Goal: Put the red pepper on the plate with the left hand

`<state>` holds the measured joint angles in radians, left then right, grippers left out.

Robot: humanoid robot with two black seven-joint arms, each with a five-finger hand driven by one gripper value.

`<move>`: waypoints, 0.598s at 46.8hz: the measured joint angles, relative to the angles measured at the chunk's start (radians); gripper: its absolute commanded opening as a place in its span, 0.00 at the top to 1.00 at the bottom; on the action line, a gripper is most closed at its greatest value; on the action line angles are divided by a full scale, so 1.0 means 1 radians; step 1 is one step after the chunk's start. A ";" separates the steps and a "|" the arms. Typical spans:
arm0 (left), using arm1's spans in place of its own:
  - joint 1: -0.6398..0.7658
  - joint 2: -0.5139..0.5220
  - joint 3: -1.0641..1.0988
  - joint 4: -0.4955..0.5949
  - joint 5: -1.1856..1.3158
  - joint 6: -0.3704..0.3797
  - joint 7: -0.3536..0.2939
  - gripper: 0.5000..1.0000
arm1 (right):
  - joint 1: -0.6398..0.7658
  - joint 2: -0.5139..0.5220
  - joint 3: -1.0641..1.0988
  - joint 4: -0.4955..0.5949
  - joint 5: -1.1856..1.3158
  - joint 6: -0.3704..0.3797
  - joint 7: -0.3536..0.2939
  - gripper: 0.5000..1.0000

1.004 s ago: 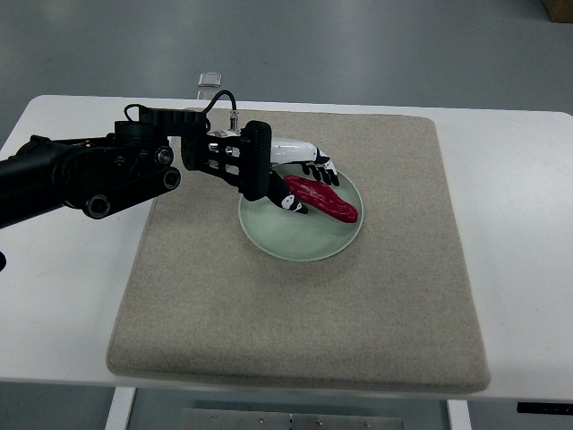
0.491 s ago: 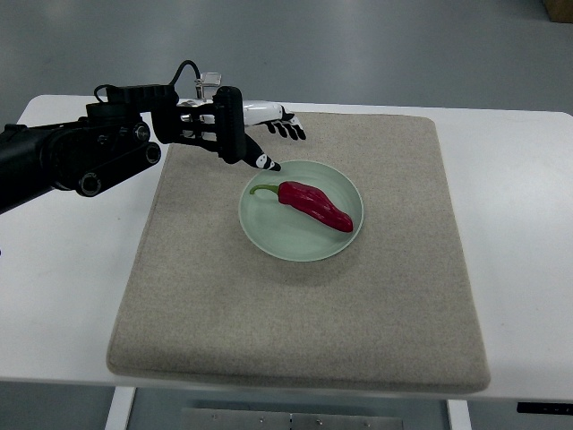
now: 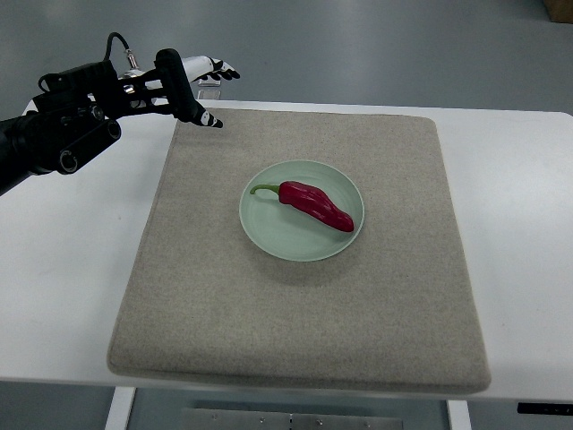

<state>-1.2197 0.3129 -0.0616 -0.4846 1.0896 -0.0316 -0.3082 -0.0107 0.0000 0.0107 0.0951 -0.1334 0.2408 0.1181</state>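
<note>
As the single top view is all that is supplied, findings are taken from it alone and placed relative to the plate [image 3: 301,210]. Count: one plate, one red pepper [image 3: 315,205], one mat [image 3: 301,296], one worktop [image 3: 63,269], one robot hand in view.

Containers: the plate is pale green, round and shallow, and sits on the beige mat, slightly toward the mat's far half. It holds the red pepper and nothing else. The pepper lies flat across the plate's middle, its green stem pointing to the plate's left rim and its body running down toward the right rim, wholly inside the rim.

The left hand [image 3: 190,79] is up and to the left of the plate, over the mat's far left corner and the worktop edge, its black arm entering from the picture's left. Its fingers [image 3: 213,122] are spread loosely and grip nothing. The pepper is well apart from them, with bare mat between plate and hand.

A small clear object [image 3: 209,83] stands beside the hand, at the far worktop edge.
</note>
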 measured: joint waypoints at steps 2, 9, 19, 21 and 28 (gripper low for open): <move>-0.002 0.000 0.000 0.002 -0.026 0.004 -0.002 0.08 | 0.000 0.000 0.000 0.000 0.000 0.000 0.000 0.14; -0.003 0.001 -0.001 0.004 -0.197 0.051 -0.014 0.08 | 0.000 0.000 0.000 0.000 0.000 0.000 0.000 0.14; 0.002 -0.002 -0.010 0.004 -0.544 0.113 -0.005 0.08 | 0.000 0.000 0.000 0.000 0.000 0.000 0.000 0.14; 0.002 -0.002 -0.012 0.004 -0.627 0.120 -0.001 0.08 | 0.000 0.000 0.000 0.000 0.000 0.000 0.000 0.14; 0.000 -0.003 -0.016 0.004 -0.841 0.143 0.007 0.08 | 0.000 0.000 0.000 0.000 0.000 0.000 0.000 0.14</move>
<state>-1.2201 0.3100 -0.0779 -0.4802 0.2489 0.1115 -0.3017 -0.0107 0.0000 0.0107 0.0951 -0.1334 0.2408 0.1181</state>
